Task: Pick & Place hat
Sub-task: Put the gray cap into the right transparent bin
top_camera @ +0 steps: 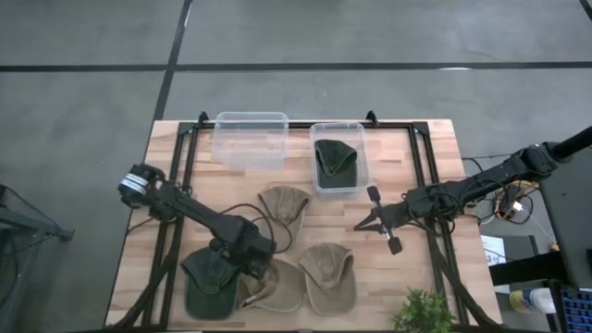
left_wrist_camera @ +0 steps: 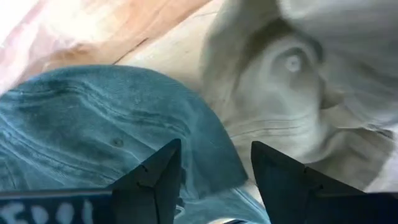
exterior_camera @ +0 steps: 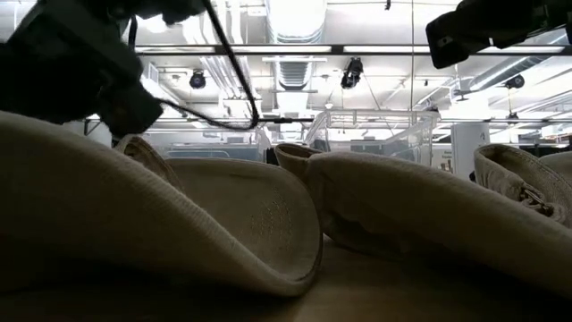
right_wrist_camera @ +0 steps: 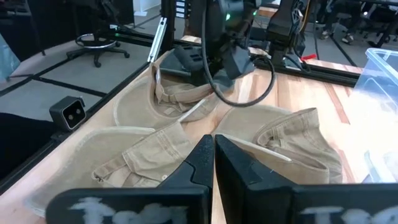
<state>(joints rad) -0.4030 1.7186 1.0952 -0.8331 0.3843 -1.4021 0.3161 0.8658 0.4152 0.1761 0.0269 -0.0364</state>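
Observation:
Near the table's front left, a dark green hat lies flat, with a tan hat against its right side. My left gripper is low over the seam between them, open. In the left wrist view one finger stands over the green hat and the other over the tan hat. Two more tan hats lie mid-table. Another dark green hat sits in the small clear bin. My right gripper hovers shut at mid-right. My left gripper comes down from above over the green hat's edge next to the tan hat. I cannot tell whether its fingertips touch either hat.
An empty larger clear bin stands at the far edge beside the small one. A potted plant sits at the near right corner. Black frame rails run along the table's sides. Bare wood shows between the bins and the hats.

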